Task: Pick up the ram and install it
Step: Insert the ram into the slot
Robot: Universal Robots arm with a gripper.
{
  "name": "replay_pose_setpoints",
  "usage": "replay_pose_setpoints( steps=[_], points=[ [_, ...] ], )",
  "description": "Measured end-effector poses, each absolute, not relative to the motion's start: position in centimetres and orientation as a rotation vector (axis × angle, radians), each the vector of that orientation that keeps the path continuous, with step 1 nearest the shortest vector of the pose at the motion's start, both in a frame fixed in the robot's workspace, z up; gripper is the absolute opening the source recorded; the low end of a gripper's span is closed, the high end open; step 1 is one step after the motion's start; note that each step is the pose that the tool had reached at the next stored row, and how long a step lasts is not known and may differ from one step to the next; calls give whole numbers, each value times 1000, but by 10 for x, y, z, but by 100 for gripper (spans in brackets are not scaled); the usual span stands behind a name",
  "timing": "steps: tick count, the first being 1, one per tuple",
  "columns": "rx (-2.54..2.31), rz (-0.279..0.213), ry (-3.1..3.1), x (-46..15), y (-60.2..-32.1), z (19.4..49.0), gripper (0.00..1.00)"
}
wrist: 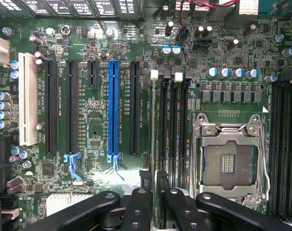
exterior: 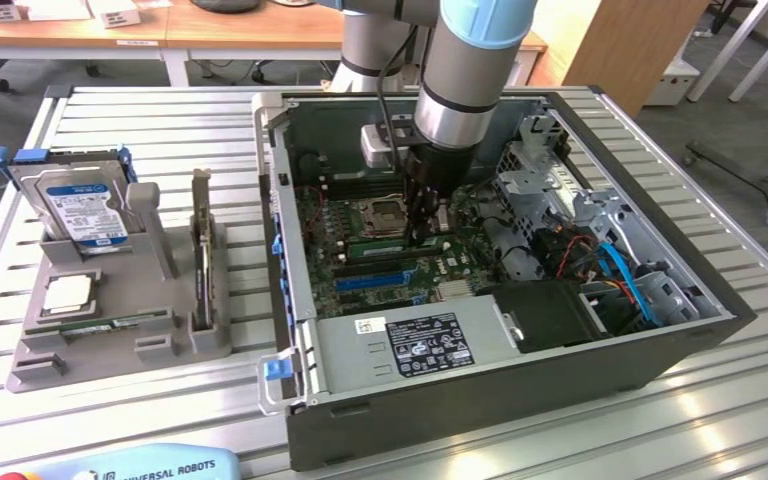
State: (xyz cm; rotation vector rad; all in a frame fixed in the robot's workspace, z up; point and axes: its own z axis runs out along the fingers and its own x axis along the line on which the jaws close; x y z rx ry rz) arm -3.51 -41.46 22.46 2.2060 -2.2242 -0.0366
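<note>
— While the arm stands down inside the open computer case (exterior: 491, 390), where exactly is the claw (exterior: 424, 238)?

— Low over the motherboard (wrist: 93, 120), at the dark memory slots (wrist: 164, 125). Those run between the empty processor socket (wrist: 231, 161) and the long blue slot (wrist: 114, 110).

— Apart, together, or clamped on something?

— I cannot tell. Its black body sits right over those slots in the wrist view, but whether it grips anything or stands free I can't say.

— And the ram (exterior: 377, 245)?

— A thin green strip stands on edge in the slots, just beside the socket and right at the claw. I take that for it. The claw covers its end toward the exterior view's right.

— Anything on the worktop (exterior: 157, 130)?

— A grey holder (exterior: 91, 365) sits at the exterior view's left, apart from the case. In it a hard drive (exterior: 84, 210) stands upright at the back. A square silver processor chip (exterior: 68, 292) lies flat in front of that. A dark expansion card (exterior: 201, 250) stands on edge on the side nearer the case. Another thin green stick (exterior: 111, 322) lies flat along the front.
</note>
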Motion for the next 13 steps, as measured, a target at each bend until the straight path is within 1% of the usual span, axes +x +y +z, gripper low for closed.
replay_pose_setpoints(
  steps=[13],
  points=[
    [2206, -37, -2224, -35, -415, 225, 19]
  ],
)
